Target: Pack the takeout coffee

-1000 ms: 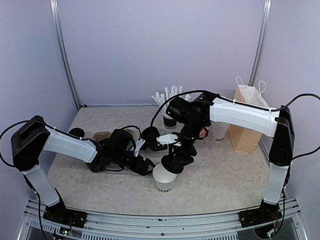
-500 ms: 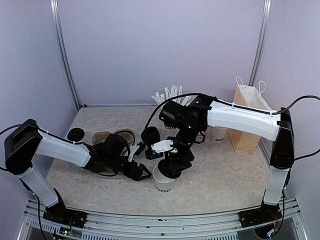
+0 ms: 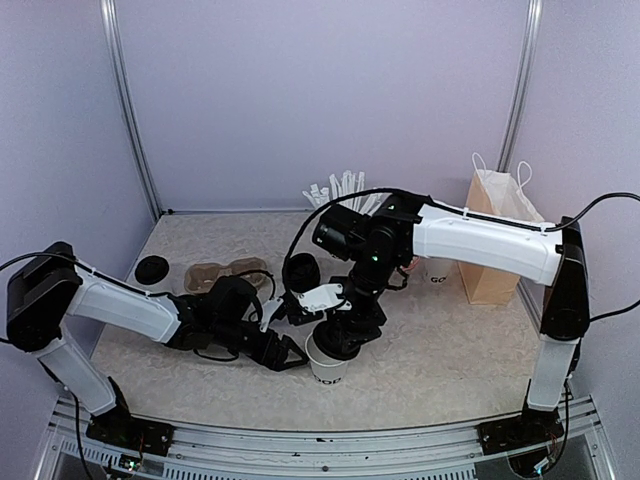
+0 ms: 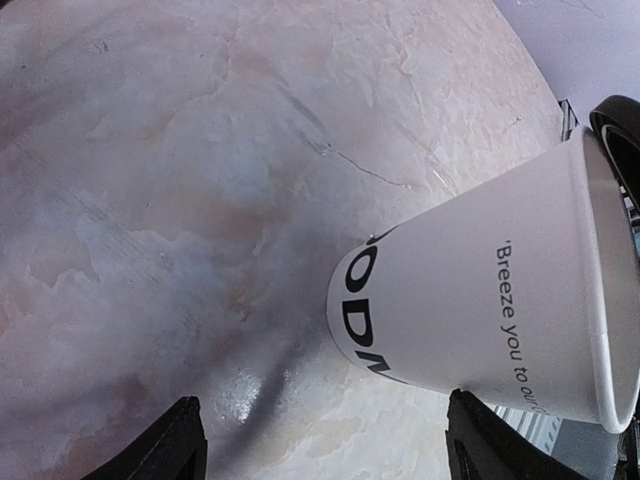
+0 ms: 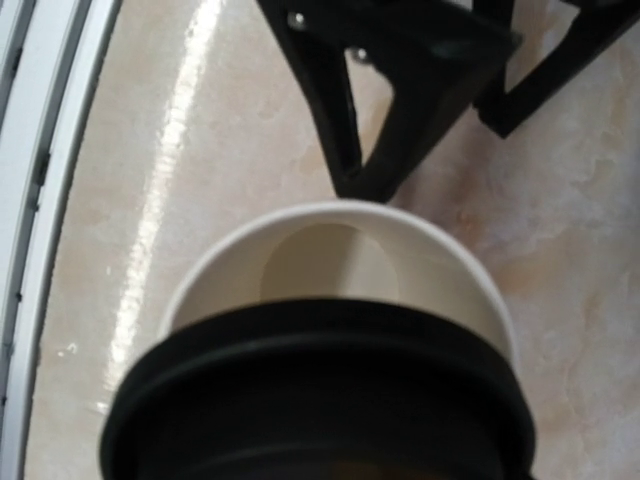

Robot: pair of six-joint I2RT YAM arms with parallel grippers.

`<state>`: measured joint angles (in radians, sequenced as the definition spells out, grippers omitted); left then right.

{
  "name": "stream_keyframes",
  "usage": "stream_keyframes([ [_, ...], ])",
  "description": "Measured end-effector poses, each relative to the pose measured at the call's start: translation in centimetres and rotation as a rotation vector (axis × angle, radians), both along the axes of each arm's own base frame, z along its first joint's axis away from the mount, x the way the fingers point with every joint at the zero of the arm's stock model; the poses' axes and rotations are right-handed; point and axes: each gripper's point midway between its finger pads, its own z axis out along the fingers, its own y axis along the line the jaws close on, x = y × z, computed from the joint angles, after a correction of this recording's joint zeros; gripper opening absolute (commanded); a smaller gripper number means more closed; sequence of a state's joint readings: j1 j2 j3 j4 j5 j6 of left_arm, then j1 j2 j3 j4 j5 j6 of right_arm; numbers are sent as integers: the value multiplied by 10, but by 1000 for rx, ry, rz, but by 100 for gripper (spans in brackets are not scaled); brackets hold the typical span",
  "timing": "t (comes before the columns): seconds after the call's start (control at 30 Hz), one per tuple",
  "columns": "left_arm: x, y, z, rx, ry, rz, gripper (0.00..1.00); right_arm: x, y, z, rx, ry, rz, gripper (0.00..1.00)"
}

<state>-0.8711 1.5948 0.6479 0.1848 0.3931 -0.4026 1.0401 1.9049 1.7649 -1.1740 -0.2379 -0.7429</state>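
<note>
The white paper cup stands upright near the front middle of the table, its black lettering low on its wall and its mouth partly uncovered; from the right wrist we see the far arc of its rim and the pale inside beyond the black lid, which hangs just above the mouth, tilted, covering the near part of it; whether the lid touches the rim, we cannot tell. The right gripper comes down from above and is closed on that lid. The left gripper lies low just beside the cup on its left; its jaws stand wide, the cup's base ahead of them, and we see nothing clamped between. Further back, a brown cup carrier and a small black disc lie on the left; a black cup of white straws stands at the rear; a brown paper bag stands upright on the right.
</note>
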Motion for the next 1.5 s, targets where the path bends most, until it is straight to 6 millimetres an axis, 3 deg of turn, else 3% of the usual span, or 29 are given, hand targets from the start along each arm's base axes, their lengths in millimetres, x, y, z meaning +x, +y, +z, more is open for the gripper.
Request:
stream_keyframes([
  [0.87,3,-11,-7,-29,27,0,80,-6,4,-5,-32,-19,22,68],
  [1.5,11,-18,-3,-37,20,15,79,-15,8,-18,-87,-58,58,77],
])
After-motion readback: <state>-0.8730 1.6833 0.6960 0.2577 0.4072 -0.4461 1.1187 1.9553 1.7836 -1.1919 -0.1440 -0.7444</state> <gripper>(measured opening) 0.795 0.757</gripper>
